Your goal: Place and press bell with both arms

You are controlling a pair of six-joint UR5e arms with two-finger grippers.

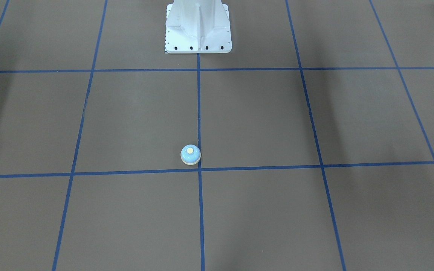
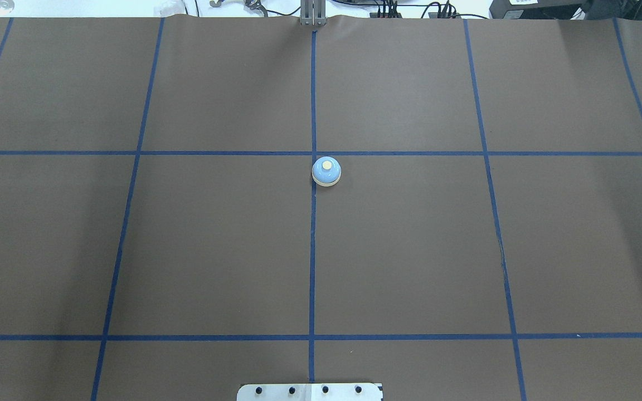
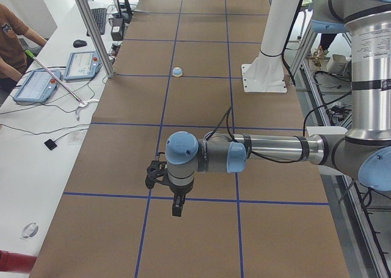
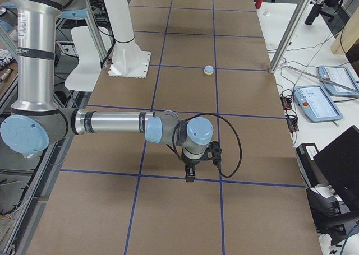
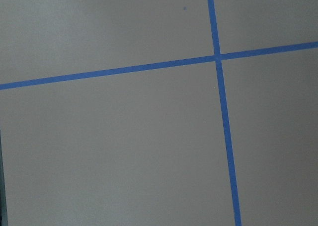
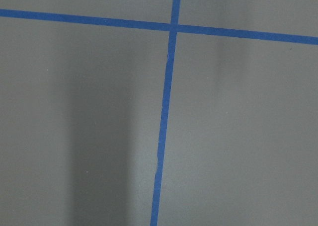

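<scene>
Bell [image 2: 326, 170] sits upright on the table [image 2: 410, 250], right by a crossing of blue tape [image 2: 313, 250], with nothing touching it. Left gripper [image 3: 177, 208] hangs over one end of the table, right gripper [image 4: 190, 175] over the other, both well apart from the bell. Fingers apart or together? Cannot tell from these side views. Overhead and front views show the bell but no arms; the wrist cameras catch only table and tape.

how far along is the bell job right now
Done: the bell stands upright on the table by the centre tape line. In hand: nothing; the left gripper and right gripper hang far from it. Left: pressing its button, perhaps placing too.
</scene>
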